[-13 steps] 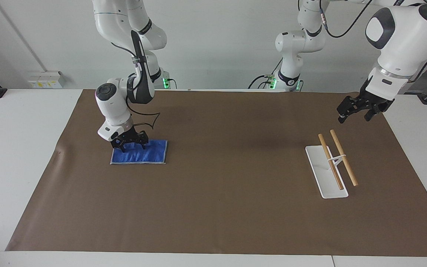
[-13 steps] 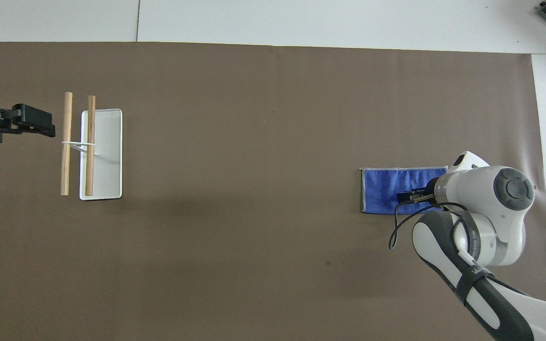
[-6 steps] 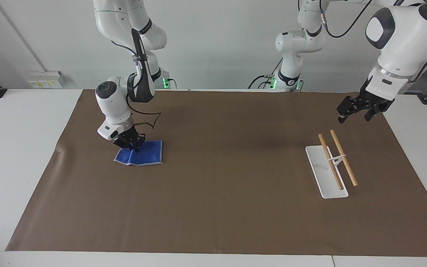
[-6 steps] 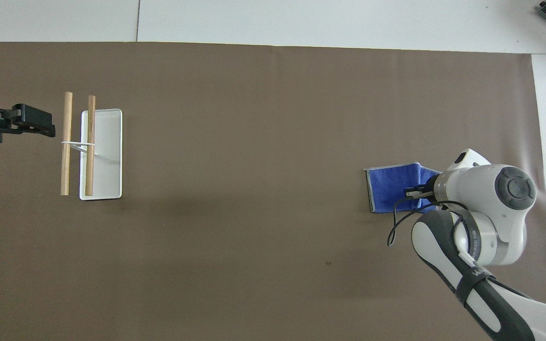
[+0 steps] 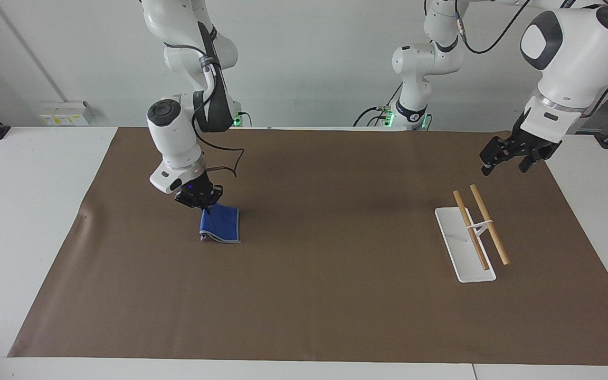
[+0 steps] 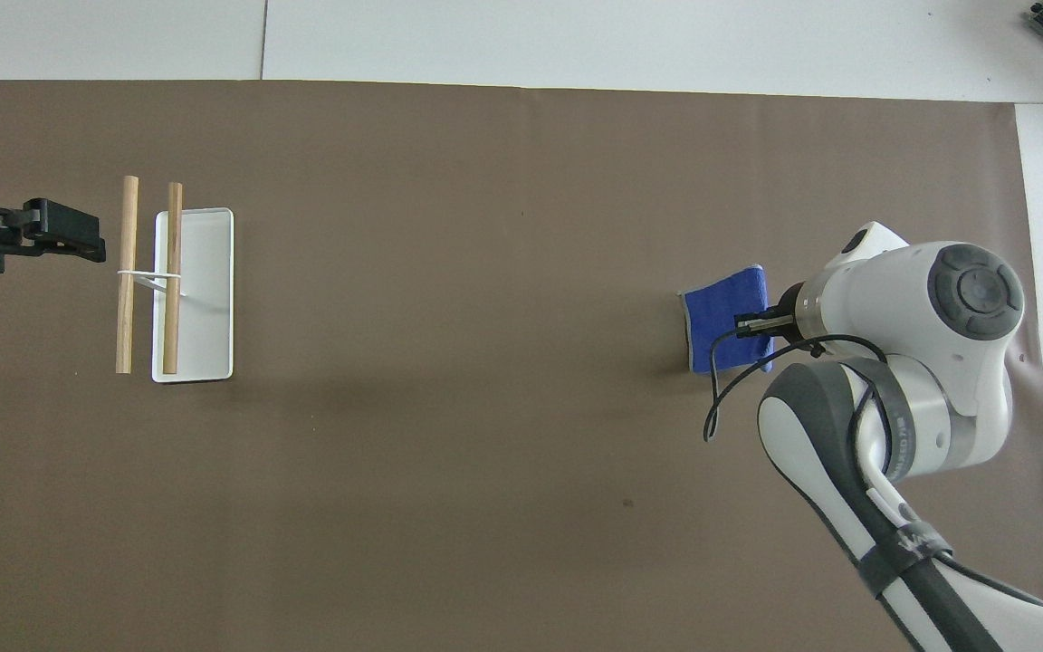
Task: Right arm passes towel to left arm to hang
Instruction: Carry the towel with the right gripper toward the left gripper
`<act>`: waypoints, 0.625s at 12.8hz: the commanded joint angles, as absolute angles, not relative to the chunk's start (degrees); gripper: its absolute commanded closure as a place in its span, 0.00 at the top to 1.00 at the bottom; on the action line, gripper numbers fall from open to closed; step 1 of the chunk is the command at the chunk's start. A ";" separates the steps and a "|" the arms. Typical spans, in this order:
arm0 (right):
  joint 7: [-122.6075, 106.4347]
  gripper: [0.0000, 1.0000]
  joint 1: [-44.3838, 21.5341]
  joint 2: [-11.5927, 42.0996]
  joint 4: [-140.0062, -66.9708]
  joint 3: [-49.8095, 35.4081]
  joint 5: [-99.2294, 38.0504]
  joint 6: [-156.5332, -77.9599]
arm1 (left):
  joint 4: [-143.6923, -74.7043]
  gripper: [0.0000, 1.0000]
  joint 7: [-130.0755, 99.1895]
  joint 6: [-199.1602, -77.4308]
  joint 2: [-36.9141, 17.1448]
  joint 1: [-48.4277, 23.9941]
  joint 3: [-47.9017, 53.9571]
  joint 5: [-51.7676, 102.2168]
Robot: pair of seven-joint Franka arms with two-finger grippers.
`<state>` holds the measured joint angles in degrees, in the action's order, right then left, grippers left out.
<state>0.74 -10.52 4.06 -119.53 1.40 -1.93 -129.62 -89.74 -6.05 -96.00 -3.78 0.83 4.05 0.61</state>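
Note:
My right gripper (image 5: 202,202) is shut on the top edge of the blue towel (image 5: 220,224). The towel hangs from it, folded over, and its lower end still touches the brown mat. In the overhead view the towel (image 6: 722,319) shows beside the right gripper (image 6: 755,326). My left gripper (image 5: 510,157) waits in the air near the mat's edge at the left arm's end, close to the rack; it also shows in the overhead view (image 6: 64,234). The rack (image 5: 474,228) has two wooden bars on a white base (image 6: 200,299).
A brown mat (image 5: 314,295) covers the white table. The rack stands on it toward the left arm's end. A loose black cable (image 6: 725,389) loops from the right wrist.
The right gripper closed on the towel's edge and rose, moving toward the middle of the table. The towel went from flat to folded and mostly lifted. The left arm has not moved.

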 commanded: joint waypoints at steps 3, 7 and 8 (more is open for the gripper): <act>1.85 0.00 -12.39 5.18 -110.57 1.23 -13.85 -126.12 | -91.23 1.00 -5.54 -96.33 -2.55 1.05 3.87 1.67; 3.07 0.00 -17.56 5.54 -110.57 0.79 -30.19 -130.60 | -91.23 1.00 -5.62 -96.33 -2.46 1.05 3.87 1.67; 4.03 0.00 -19.14 5.54 -110.57 0.79 -34.58 -132.52 | -91.23 1.00 -5.62 -96.33 -2.46 1.05 3.87 1.67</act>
<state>1.91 -17.30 4.80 -111.42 1.16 -29.06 -130.27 -89.74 -6.05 -96.00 -3.78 0.83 4.05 0.61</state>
